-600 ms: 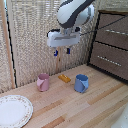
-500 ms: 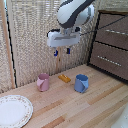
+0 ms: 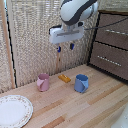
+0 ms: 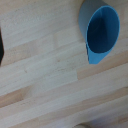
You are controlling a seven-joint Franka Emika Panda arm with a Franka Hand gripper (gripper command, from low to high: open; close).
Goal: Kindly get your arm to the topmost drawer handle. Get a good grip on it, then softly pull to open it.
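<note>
Almost nothing differs across these moments: the arm [image 3: 76,11] hangs a little higher above the counter [image 3: 95,107], with a small shift of its tool [image 3: 65,48] toward the exterior view's right; no object on the counter has moved
</note>
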